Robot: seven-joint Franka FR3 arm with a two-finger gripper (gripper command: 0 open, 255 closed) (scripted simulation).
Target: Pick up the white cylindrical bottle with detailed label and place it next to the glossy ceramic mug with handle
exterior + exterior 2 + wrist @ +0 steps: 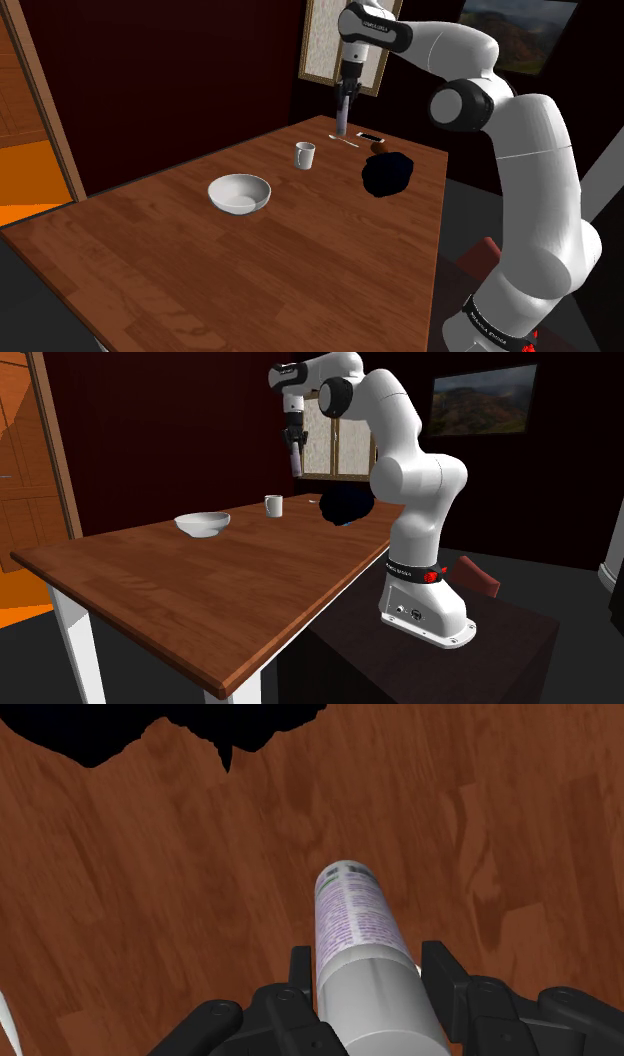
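A brown wooden table with white legs [200, 587] takes up most of the work area. The white Franka arm with dark joints [400, 472] rises from a dark box stand [500, 652] at the table's side and reaches over its far end.

On the wood, towards the shoulder view's right, lies an irregular pure black object [386, 175]. In the wrist view it appears as a jagged black shape beyond the gripper.

A white round bowl [240, 193] stands upright near the table's middle. A small white mug with a handle [304, 156] stands upright between the bowl and the black object, apart from both.

The all-black two-finger gripper [368, 966] points down, its fingers [441, 972] clamped on either side of the white cylindrical bottle with a purple-printed label [358, 929]. The bottle hangs upright below the gripper [345, 100]. In the second exterior view it [297, 460] is clear of the tabletop, higher than the mug [273, 505] and a little to that view's right of it. In the shoulder view the bottle [344, 120] lies over the table's far end, beyond the mug.

A small flat white item [344, 141] lies on the wood near the far edge, below the bottle. On the dark wall behind hangs a framed landscape picture [485, 400].
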